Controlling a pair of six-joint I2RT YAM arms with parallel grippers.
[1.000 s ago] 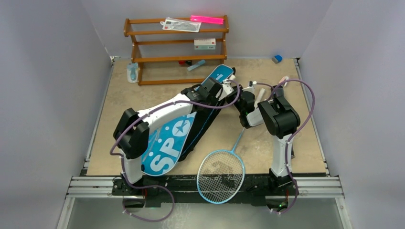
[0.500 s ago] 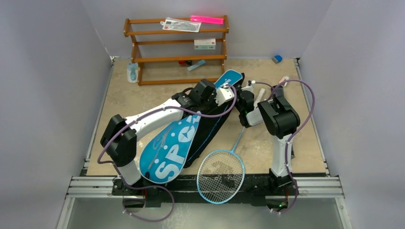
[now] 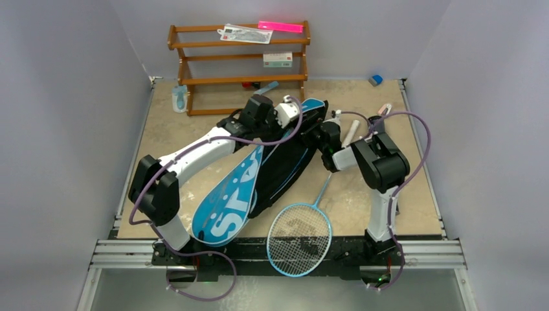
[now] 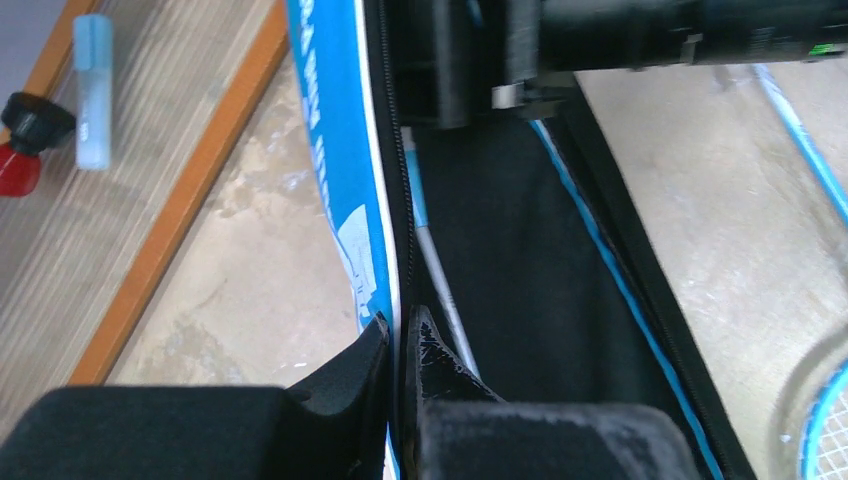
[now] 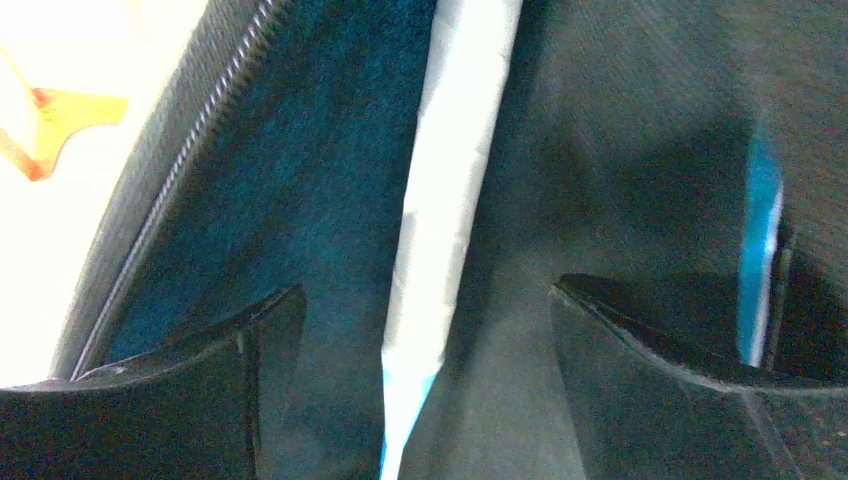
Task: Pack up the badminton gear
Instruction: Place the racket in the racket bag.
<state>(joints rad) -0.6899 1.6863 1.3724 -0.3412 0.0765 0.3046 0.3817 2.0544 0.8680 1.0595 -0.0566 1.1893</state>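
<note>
Left gripper (image 4: 398, 345) is pinching the blue bag flap (image 4: 345, 170).
Right gripper (image 5: 425, 290) is hanging wide open around a white racket handle (image 5: 455, 150).

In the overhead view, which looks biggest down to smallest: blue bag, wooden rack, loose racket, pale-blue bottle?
1. blue bag and wooden rack, about alike; the rack stands farther off, so unranked.
2. loose racket.
3. pale-blue bottle.
</note>
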